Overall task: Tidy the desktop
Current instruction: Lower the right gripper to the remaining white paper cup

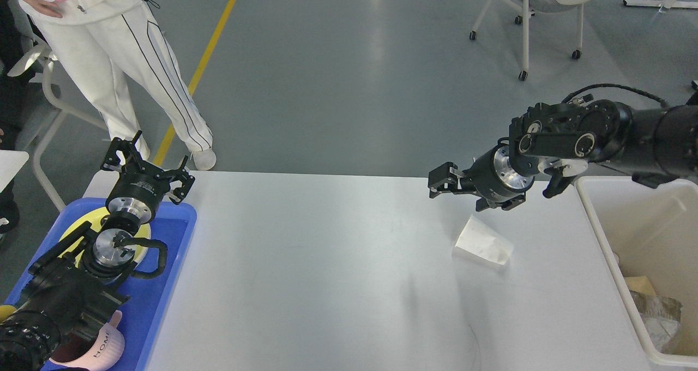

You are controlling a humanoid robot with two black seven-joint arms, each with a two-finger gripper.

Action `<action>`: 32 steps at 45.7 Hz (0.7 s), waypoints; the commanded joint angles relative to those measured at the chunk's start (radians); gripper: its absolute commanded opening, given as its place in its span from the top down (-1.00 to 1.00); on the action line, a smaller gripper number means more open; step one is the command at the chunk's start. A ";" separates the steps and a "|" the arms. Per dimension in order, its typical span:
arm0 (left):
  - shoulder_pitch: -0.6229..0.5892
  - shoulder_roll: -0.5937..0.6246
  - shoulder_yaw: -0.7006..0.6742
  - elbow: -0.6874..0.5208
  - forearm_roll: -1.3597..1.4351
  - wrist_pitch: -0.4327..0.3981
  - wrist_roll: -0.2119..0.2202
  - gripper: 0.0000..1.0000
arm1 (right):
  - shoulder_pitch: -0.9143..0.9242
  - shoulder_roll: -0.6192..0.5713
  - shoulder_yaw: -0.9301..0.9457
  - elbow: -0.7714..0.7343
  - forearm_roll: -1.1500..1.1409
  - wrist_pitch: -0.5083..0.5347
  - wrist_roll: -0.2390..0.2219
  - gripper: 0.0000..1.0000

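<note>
The white desktop (pixel 338 283) fills the lower view. A white paper cup (pixel 482 245) lies on its side on the right half of it. My right gripper (pixel 459 192) comes in from the right and hovers just behind and above the cup, not touching it; its fingers are spread and empty. My left gripper (pixel 146 162) is open and empty above the far end of the blue tray (pixel 163 283) at the left edge.
The blue tray holds a yellow plate (pixel 143 239) and a pink "HOME" mug (pixel 103 349). A cream bin (pixel 600 234) with paper scraps stands at the desktop's right end. A person in white (pixel 125 60) stands behind the left corner. A chair (pixel 537 11) is far back right.
</note>
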 commanded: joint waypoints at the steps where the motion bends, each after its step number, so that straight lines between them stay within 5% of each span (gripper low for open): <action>1: -0.001 0.000 0.000 0.000 0.000 0.000 0.000 -0.95 | -0.170 -0.028 0.047 -0.157 -0.001 -0.017 0.000 -1.00; 10: 0.000 0.000 0.000 0.000 0.000 0.000 0.000 -0.95 | -0.320 -0.051 0.088 -0.311 0.100 -0.022 -0.072 -1.00; 23: 0.000 0.000 0.000 0.000 0.000 0.000 0.000 -0.95 | -0.444 -0.053 0.117 -0.359 0.236 -0.040 -0.077 -1.00; 32: 0.000 0.000 0.000 0.000 0.000 0.000 0.000 -0.95 | -0.516 -0.037 0.217 -0.420 0.336 -0.042 -0.126 -1.00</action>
